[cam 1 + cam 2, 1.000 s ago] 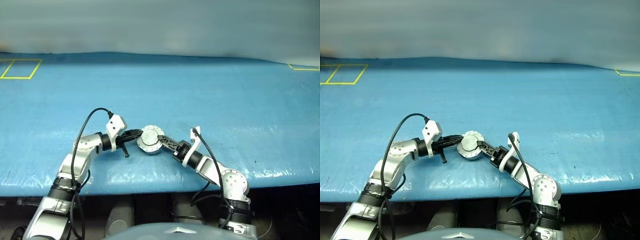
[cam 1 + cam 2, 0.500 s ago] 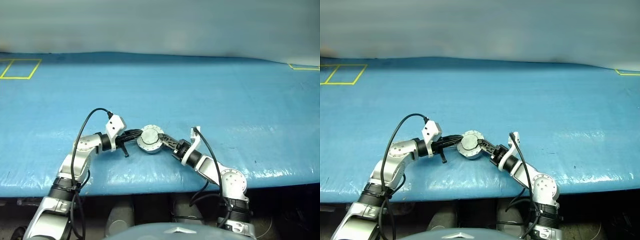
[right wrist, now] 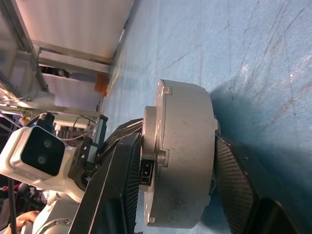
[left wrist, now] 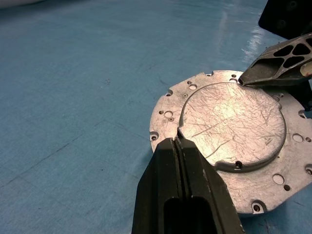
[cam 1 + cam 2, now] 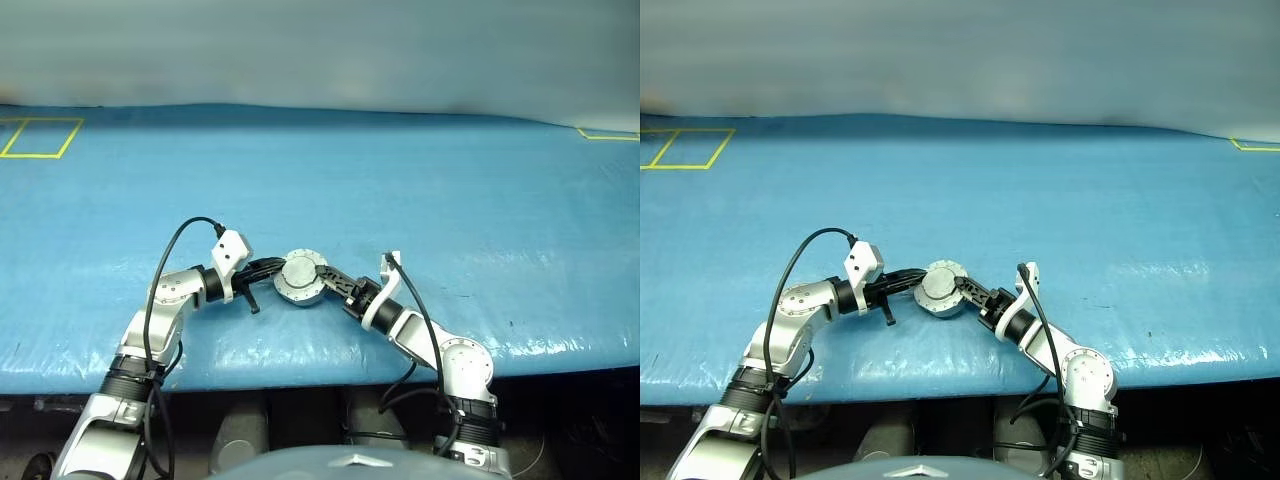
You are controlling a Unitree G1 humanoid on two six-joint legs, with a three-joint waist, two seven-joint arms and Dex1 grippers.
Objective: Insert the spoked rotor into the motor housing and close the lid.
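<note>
Nothing is seen displaced since a second ago: the closed motor housing point(image 5: 300, 279), lid point(image 4: 233, 126) uppermost, is kept near the blue table's point(image 5: 420, 180) front edge, clasped at 4 o'clock between the right gripper's point(image 3: 183, 187) fingers, the left gripper's point(image 4: 179, 142) shut tips touching its 9 o'clock rim.

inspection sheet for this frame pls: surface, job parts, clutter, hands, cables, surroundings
Surface: blue table cover, wrinkled and glossy near the front edge.
Job's things: motor housing with the lid closed on top; spoked rotor not visible, presumably inside.
Clutter: nothing seen.
Hands: left hand shut, tips at the lid's edge; right hand clamped across the housing, one finger on the lid side, one underneath.
Cables: black cable looping over the left arm; another black cable along the right arm.
Surroundings: yellow tape squares at the far table corners; metal frame beyond the table.
</note>
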